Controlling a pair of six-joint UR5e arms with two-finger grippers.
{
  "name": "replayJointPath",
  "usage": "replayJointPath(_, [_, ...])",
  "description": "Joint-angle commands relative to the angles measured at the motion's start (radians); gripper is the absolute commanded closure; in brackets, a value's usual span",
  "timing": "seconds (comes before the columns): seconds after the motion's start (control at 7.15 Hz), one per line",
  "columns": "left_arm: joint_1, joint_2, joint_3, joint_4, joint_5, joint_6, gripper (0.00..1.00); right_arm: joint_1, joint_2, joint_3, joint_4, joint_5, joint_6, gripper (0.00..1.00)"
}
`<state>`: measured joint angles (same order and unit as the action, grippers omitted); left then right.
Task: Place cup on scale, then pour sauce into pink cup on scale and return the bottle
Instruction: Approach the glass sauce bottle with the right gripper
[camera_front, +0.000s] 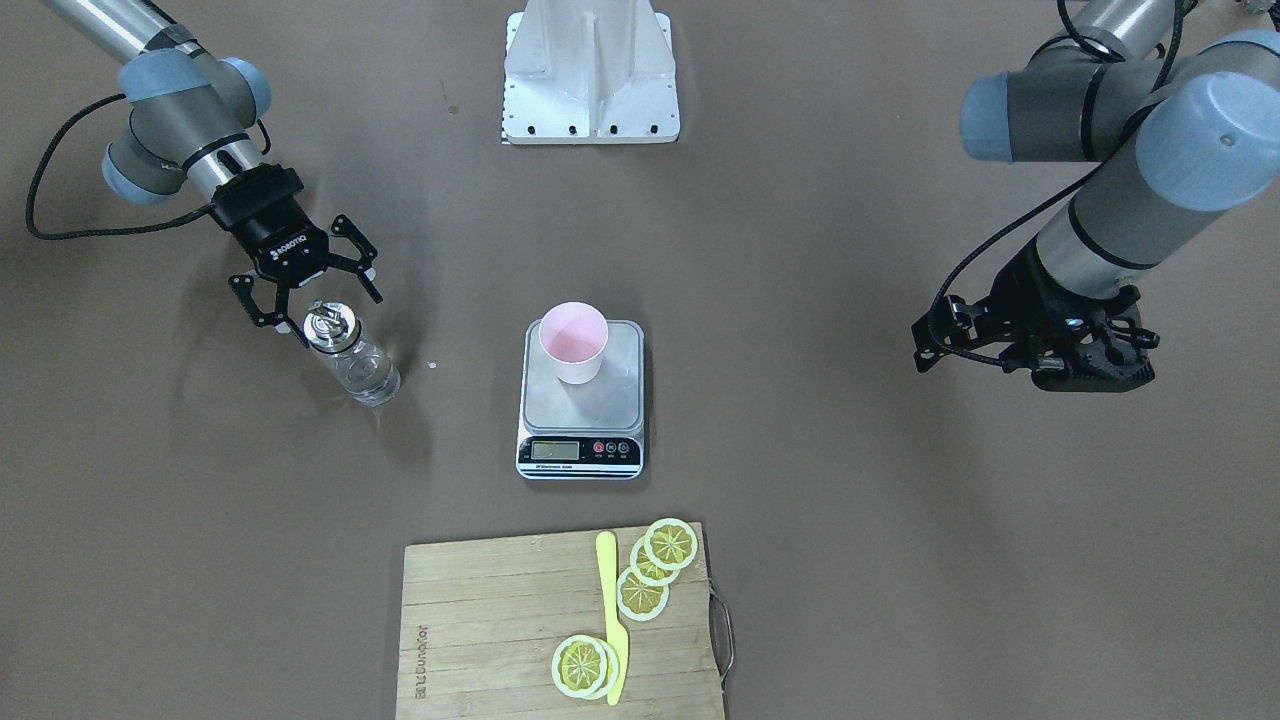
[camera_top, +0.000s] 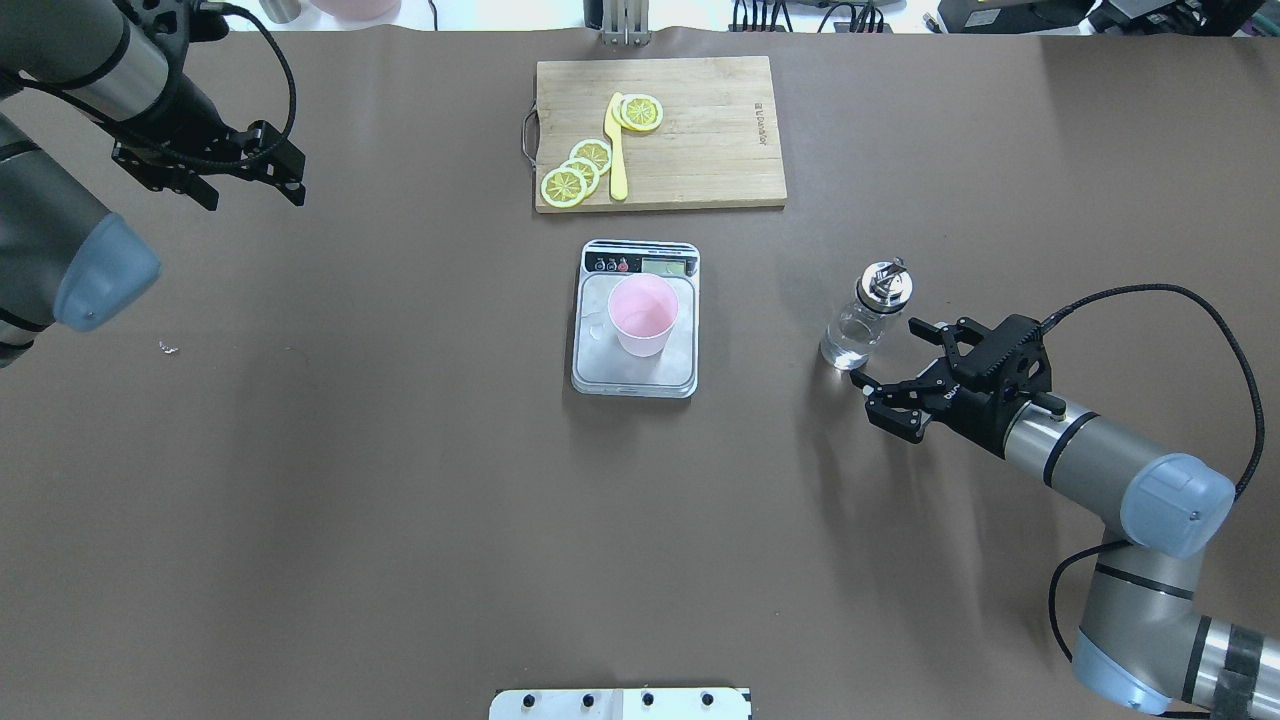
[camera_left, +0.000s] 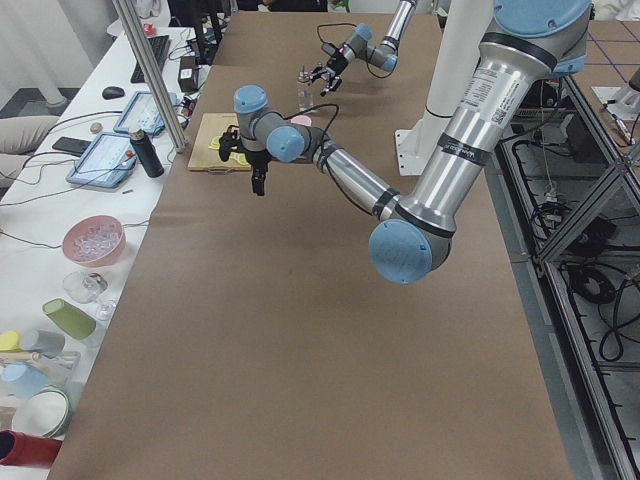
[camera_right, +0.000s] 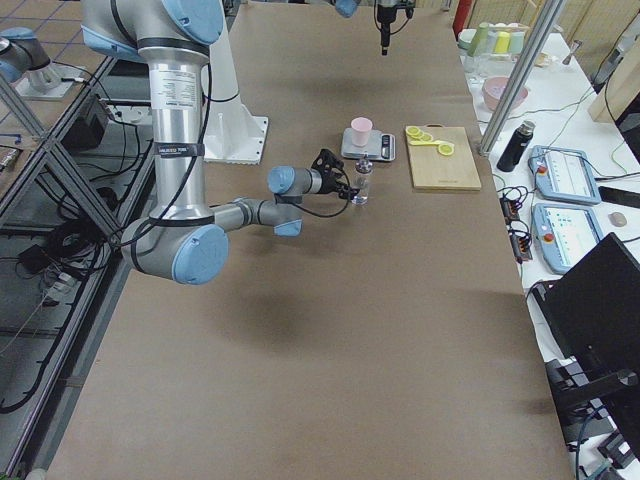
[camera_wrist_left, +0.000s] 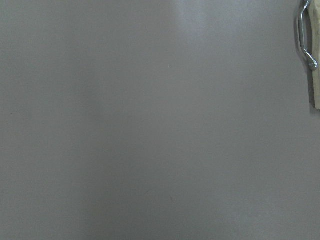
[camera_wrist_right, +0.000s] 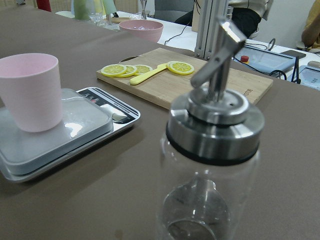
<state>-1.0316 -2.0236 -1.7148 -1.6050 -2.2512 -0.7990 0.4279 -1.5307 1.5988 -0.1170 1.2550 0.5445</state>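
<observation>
On the brown bench (camera_top: 300, 450) the cup (camera_top: 643, 315) already stands on the scale (camera_top: 600, 370). The right hand (camera_top: 888, 352), spread, waits just beside the bottle (camera_top: 865, 320); closing on it squarely probably comes next.

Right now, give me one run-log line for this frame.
cup: upright on scale | bottle: upright on table, unheld | right gripper: fingers open, at bottle | left gripper: away, fingers open

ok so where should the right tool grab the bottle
Take the bottle by its round glass body, below the metal pourer cap. It stands upright, so come in level from the robot's right, where the open right tool faces it. The cap's spout looks too thin and uneven.
</observation>
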Motion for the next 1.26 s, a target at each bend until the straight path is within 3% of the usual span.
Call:
replayJointPath(0.0, [0.002, 0.000, 0.001, 0.000, 0.001, 0.000, 0.01, -0.002, 0.052, -0.061, 0.005, -0.017, 0.012, 0.02])
replayJointPath(1.12, [0.004, 0.002, 0.003, -0.001, 0.004, 0.000, 0.01, 0.035, 0.070, -0.089, 0.008, -0.008, 0.012, 0.02])
